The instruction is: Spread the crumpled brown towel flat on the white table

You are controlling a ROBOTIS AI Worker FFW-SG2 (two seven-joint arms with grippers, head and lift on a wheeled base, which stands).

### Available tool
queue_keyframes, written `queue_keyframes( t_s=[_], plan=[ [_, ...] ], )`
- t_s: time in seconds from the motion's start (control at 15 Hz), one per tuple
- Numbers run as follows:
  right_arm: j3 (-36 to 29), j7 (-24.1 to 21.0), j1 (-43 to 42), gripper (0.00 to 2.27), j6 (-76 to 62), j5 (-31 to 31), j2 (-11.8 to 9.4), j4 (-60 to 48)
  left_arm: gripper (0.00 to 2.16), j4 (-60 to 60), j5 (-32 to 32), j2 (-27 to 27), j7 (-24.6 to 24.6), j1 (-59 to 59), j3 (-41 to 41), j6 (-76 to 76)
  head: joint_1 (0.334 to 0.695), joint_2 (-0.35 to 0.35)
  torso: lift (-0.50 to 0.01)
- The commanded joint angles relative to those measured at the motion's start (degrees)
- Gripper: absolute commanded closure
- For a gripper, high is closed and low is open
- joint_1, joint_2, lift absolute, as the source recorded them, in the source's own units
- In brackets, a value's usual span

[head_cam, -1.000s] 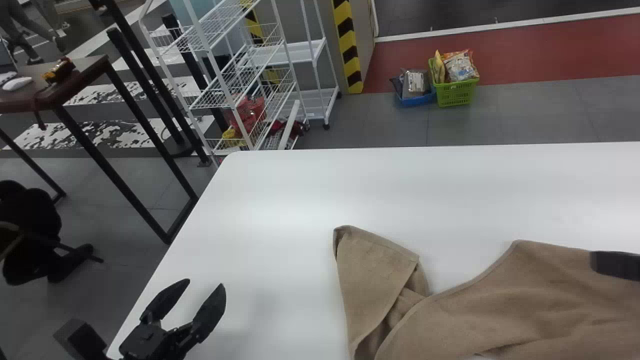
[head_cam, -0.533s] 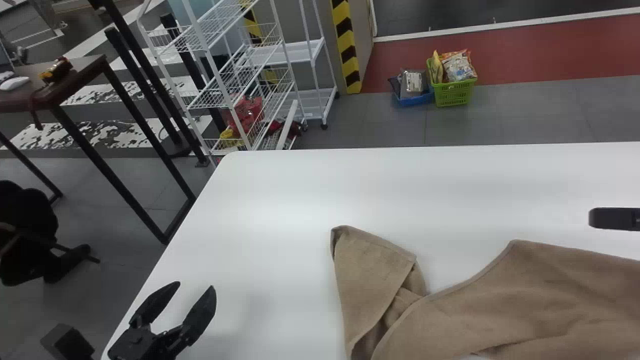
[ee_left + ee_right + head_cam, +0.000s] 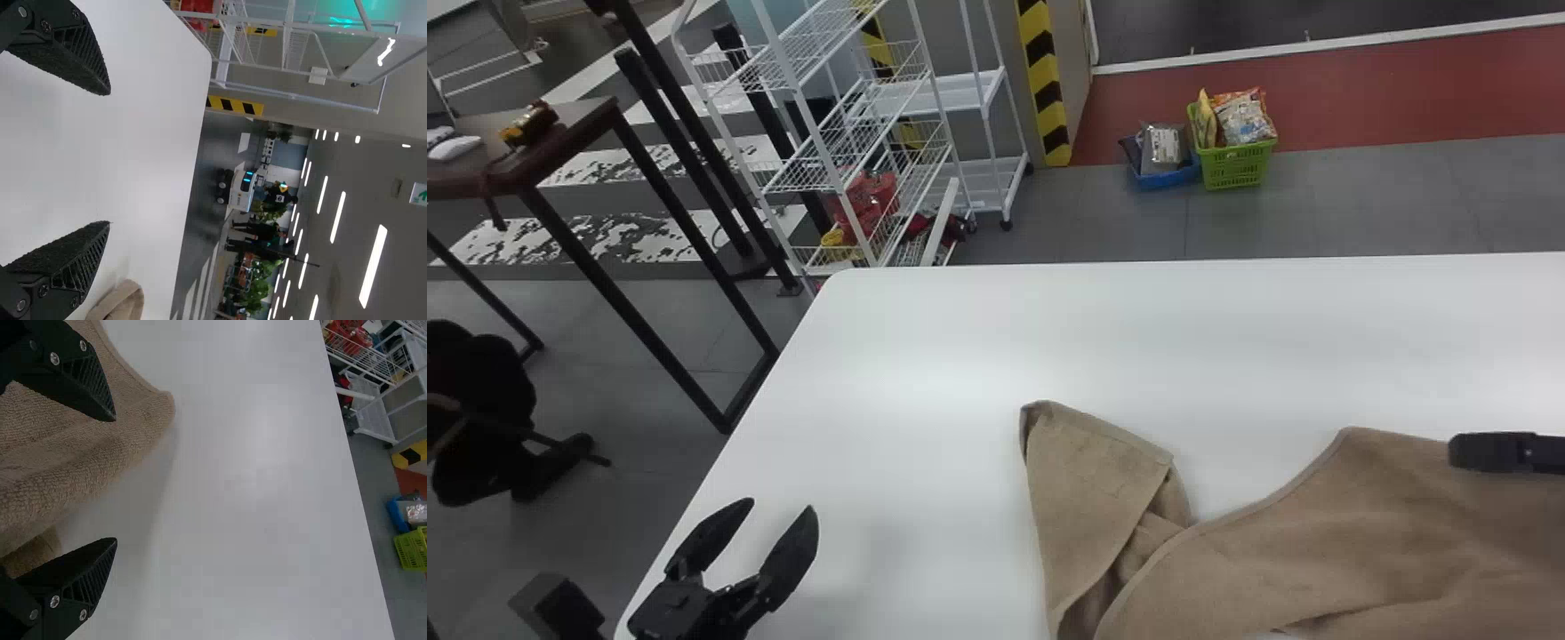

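Okay, I've got my right gripper (image 3: 1498, 452) over the brown towel (image 3: 1387, 524), its two fingers spread wide with nothing between them; whether one is brushing the cloth, I can't tell from here. From that gripper the towel runs off to the left, loosely rumpled, and at its far left end there's a flap (image 3: 1094, 471) doubled over, with creases tucked in beside it. Further left again, well apart from the cloth, my left gripper (image 3: 783, 505) hangs above the white table (image 3: 925, 356), fingers parted and empty too. Ahead of that one, past the table's far left corner, stands a white wire rack (image 3: 818, 151), and ahead and to its right a green basket (image 3: 1237, 166) sits on the floor.
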Motion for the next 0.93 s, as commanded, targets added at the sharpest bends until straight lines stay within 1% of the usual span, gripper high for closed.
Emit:
queue_keyframes(
  t_s=[0.0,0.07,0.13,0.2,0.27,0.33,0.4,0.53,0.6,0.67,0.73,0.87],
  plan=[
    [0.71,-0.94,-0.17,0.48,0.0,0.09,0.05,1.36,0.12,-0.03,0.0,-0.02,-0.12,0.0,0.0,0.0,0.695,0.35,-0.123],
    [0.98,-1.38,-0.43,0.66,-0.88,0.09,0.05,2.59,0.12,-0.12,0.0,-0.02,-0.21,0.0,0.09,0.0,0.695,0.35,-0.123],
    [1.06,-1.38,-0.52,0.95,-2.46,-0.09,0.05,3.56,0.12,-0.29,0.09,-0.02,-0.3,0.0,0.09,0.0,0.695,0.35,-0.123],
    [0.89,-2.09,-0.35,1.43,-4.92,-0.44,0.05,3.91,0.12,-0.29,0.09,-0.02,-0.3,0.0,0.09,0.0,0.695,0.35,-0.123],
    [0.71,-3.14,0.01,1.74,-7.38,-1.67,0.05,3.91,0.12,-0.38,0.09,-0.02,-0.3,0.09,0.18,0.0,0.695,0.35,-0.123],
    [0.45,-3.76,0.36,1.97,-9.67,-2.37,0.05,3.82,0.12,-0.47,0.09,-0.02,-0.3,0.18,0.18,0.0,0.695,0.35,-0.123],
    [0.54,-3.67,0.44,2.07,-10.02,-2.37,0.05,3.73,0.12,-0.55,0.09,-0.02,-0.39,0.27,0.18,0.0,0.695,0.348,-0.123],
    [0.8,-3.58,0.44,2.08,-10.02,-2.46,0.05,3.56,0.12,-0.55,0.18,-0.02,-0.56,0.35,0.44,0.0,0.695,0.347,-0.123],
    [0.71,-3.49,0.53,2.12,-10.02,-2.99,0.05,3.47,0.12,-0.55,0.26,-0.02,-0.65,0.35,0.44,0.0,0.695,0.348,-0.123],
    [0.01,-3.05,0.8,2.13,-10.02,-4.66,0.05,3.03,0.12,-0.55,0.26,-0.02,-0.65,0.35,0.53,0.0,0.695,0.35,-0.123],
    [-1.31,-2.35,1.41,2.13,-10.02,-7.82,0.05,1.62,0.12,-0.64,0.35,-0.11,-0.65,0.35,0.53,0.0,0.695,0.35,-0.123],
    [-3.15,-0.15,3.87,2.13,-8.79,-12.48,0.05,-5.06,0.12,-0.64,0.35,-0.11,-0.65,0.35,0.71,0.0,0.695,0.35,-0.123]
  ],
)
